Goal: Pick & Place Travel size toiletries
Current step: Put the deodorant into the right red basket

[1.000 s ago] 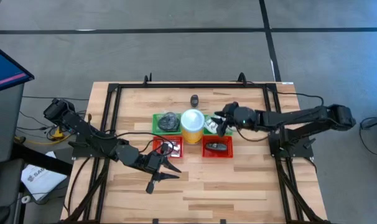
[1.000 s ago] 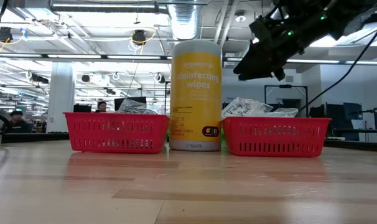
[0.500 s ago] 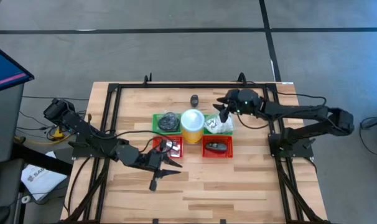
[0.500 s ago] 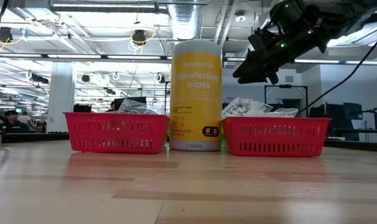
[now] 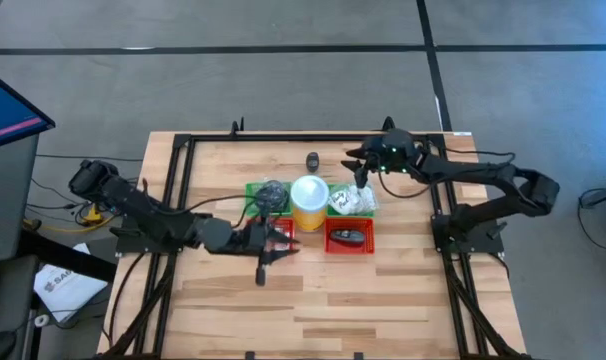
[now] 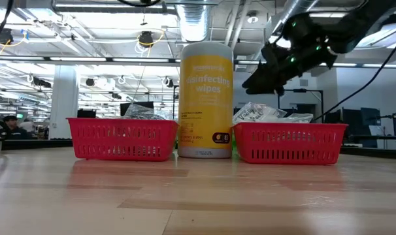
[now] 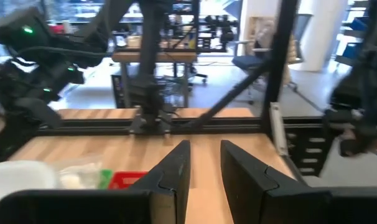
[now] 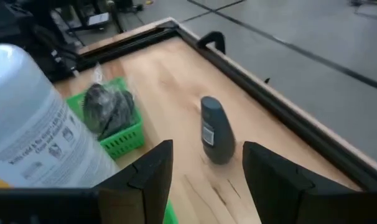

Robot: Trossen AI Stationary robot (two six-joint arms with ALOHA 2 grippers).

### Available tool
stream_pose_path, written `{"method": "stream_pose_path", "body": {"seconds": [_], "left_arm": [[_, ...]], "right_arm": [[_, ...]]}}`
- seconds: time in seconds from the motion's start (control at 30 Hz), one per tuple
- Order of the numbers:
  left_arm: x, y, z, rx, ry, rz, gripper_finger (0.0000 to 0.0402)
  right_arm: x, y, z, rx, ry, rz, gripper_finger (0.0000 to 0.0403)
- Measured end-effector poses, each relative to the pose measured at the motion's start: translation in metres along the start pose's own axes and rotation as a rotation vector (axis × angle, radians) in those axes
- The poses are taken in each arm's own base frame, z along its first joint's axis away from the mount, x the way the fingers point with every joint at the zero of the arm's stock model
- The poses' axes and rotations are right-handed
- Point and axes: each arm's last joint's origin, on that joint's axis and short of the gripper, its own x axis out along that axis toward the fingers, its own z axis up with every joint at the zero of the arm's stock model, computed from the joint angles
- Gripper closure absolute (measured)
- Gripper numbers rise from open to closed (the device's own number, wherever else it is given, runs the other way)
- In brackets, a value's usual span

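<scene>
The whole table (image 5: 313, 310) is seen straight down from overhead. A level view is taken at tabletop height, close to the yellow canister (image 6: 205, 98), facing the room. The left wrist view faces along the table; the right wrist view is angled down. The canister is shared.
</scene>
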Motion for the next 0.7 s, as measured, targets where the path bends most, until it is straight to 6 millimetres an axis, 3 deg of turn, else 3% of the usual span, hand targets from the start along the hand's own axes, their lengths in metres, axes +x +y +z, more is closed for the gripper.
{"method": "stream_pose_path", "body": {"seconds": [0.33, 0.7], "left_arm": [[0.010, 0.031, 0.001, -0.039, -0.002, 0.109, 0.0321], [0.012, 0.039, 0.001, -0.042, -0.002, 0.135, 0.0321]], "right_arm": [[0.045, -0.018, -0.011, -0.029, 0.052, 0.079, 0.0217], [0.094, -0.028, -0.005, -0.071, 0.088, 0.129, 0.0217]]}}
